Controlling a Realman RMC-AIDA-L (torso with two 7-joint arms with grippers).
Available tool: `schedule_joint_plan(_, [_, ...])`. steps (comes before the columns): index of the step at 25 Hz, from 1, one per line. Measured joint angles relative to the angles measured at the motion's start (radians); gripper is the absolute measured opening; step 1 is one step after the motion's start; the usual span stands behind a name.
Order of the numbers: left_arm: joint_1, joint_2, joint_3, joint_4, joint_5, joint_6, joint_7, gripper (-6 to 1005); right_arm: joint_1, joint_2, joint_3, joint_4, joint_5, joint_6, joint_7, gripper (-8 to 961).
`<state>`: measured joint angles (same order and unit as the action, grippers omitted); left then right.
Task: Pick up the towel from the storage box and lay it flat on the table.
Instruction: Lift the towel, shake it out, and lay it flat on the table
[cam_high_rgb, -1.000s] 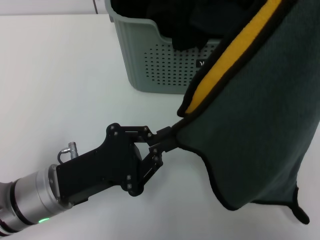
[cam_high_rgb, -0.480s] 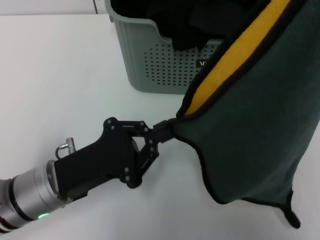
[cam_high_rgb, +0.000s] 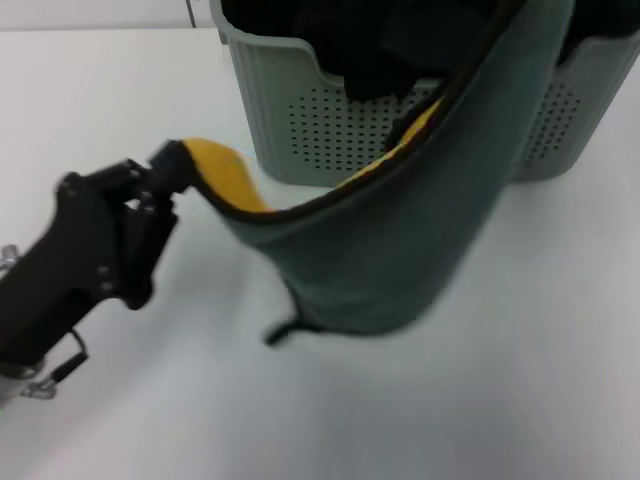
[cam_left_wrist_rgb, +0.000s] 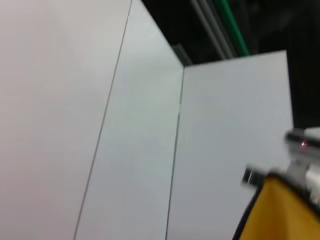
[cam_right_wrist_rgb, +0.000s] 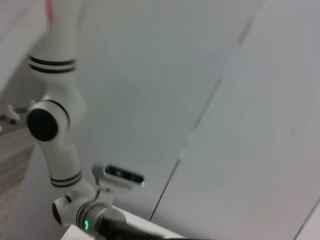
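Your plush grey-green towel with yellow underside (cam_high_rgb: 400, 240) is hanging stretched in front of the sage-green perforated plastic storage box (cam_high_rgb: 300, 130), over the white table (cam_high_rgb: 480, 400). Its long axis is running from your left gripper (cam_high_rgb: 165, 175), pinching one corner, up-right to the unseen right gripper.

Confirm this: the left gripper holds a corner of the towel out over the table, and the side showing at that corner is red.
Not red. The head view shows the left gripper holding a corner of the towel out over the table, with jaws shut on it, and the side showing at that corner is yellow. The rest faces the camera dark grey-green.
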<state>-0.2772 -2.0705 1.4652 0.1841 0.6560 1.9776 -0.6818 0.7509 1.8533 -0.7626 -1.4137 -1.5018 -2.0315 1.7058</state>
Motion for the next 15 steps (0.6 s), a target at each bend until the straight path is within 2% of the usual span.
schedule_joint_plan(6, [0.000, 0.051, -0.001, 0.074, -0.026, 0.056, -0.155, 16, -0.063, 0.065, -0.010, -0.069, -0.064, 0.033, 0.162, 0])
schedule_joint_plan(11, [0.039, 0.080, 0.005, 0.194, -0.019, 0.058, -0.249, 14, -0.186, 0.155, -0.017, -0.301, -0.142, 0.062, 0.288, 0])
schedule_joint_plan(12, [0.054, 0.088, 0.005, 0.221, -0.018, 0.058, -0.271, 14, -0.225, 0.166, -0.025, -0.345, -0.143, 0.064, 0.311, 0])
schedule_joint_plan(15, [0.104, 0.093, 0.002, 0.280, -0.019, 0.060, -0.333, 14, -0.352, 0.168, -0.082, -0.432, -0.100, 0.087, 0.351, 0])
